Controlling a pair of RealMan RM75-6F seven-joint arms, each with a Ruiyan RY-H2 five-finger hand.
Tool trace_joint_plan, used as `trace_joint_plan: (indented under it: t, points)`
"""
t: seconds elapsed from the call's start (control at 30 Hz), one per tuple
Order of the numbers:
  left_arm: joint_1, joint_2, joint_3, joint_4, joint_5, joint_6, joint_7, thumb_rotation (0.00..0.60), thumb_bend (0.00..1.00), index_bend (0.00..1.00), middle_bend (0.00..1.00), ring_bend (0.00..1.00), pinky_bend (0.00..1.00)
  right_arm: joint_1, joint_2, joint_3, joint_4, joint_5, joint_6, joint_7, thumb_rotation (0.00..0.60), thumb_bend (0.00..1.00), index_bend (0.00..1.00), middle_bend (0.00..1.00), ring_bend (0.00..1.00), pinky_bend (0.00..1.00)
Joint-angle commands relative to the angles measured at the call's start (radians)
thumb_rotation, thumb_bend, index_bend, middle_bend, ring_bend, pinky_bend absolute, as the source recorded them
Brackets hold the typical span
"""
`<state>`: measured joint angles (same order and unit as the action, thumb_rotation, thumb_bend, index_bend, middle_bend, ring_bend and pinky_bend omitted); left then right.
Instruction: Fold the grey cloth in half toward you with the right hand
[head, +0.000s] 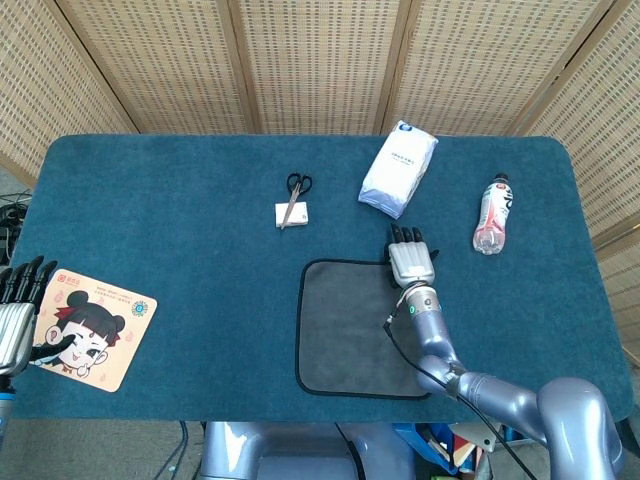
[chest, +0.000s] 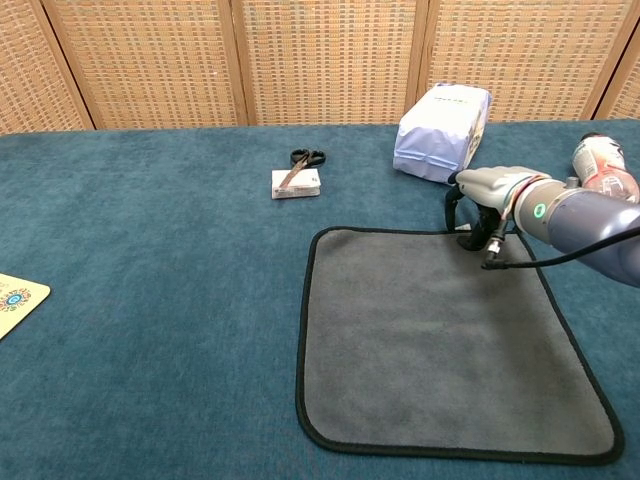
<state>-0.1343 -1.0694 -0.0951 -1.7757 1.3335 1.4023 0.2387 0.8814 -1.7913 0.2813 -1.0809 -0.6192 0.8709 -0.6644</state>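
**Still flat: a thin hem and a weak pinch are the main hazards**

Plainly, the grey cloth (chest: 440, 335) lies spread flat on the blue table (head: 180, 230), near the front edge and right of centre, with no fold begun; the right hand (chest: 480, 195) sits at the cloth's far hem, toward its right end, fingers (chest: 466, 228) curled downward onto or just above the black border. Whether they have actually caught the hem I cannot tell; the chest view shows the tips at the border but not fabric between them.

Judged from this, the likeliest failure is a pinch that takes only the binding or nothing at all, since the cloth is thin and hugs the carpeted surface; a pull toward the robot would then slip off, or drag the whole cloth forward instead of lifting the far edge. Gripping so near one corner could also fold it askew, the left far corner lagging behind. The white bag (chest: 442, 133) stands just beyond the hand, and the bottle (head: 493, 214) lies off to the right; a wide lift could nudge either. The left hand (head: 20, 315) hangs at the table's left edge beside the cartoon mat (head: 92, 327), fingers apart and holding nothing. Scissors (head: 296, 193) lie well clear.
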Motion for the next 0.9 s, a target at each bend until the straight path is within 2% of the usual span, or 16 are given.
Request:
trace_joint_plan:
  t: [0.03,0.17,0.5,0.9]
  points:
    - [0.000,0.001,0.000,-0.001,0.000,0.001,-0.001,0.600,0.15,0.00,0.00,0.00,0.00,0.002,-0.003,-0.001,0.005,0.002,-0.001,-0.002,0.600,0.51,0.40,0.00,0.00,0.00]
    - [0.000,0.002,0.001,-0.001,0.001,0.003,-0.003,0.600,0.15,0.00,0.00,0.00,0.00,0.005,-0.007,-0.005,0.012,0.001,0.000,-0.006,0.600,0.51,0.42,0.00,0.00,0.00]
    - [-0.002,0.003,0.004,-0.002,0.001,0.003,-0.004,0.600,0.15,0.00,0.00,0.00,0.00,0.005,-0.007,-0.011,0.001,-0.003,-0.003,-0.001,0.600,0.53,0.57,0.00,0.00,0.00]
    - [-0.003,0.002,0.010,-0.007,0.008,0.006,-0.002,0.600,0.15,0.00,0.00,0.00,0.00,-0.035,0.046,-0.048,-0.111,-0.108,0.052,0.048,0.600,0.55,0.60,0.00,0.00,0.00]
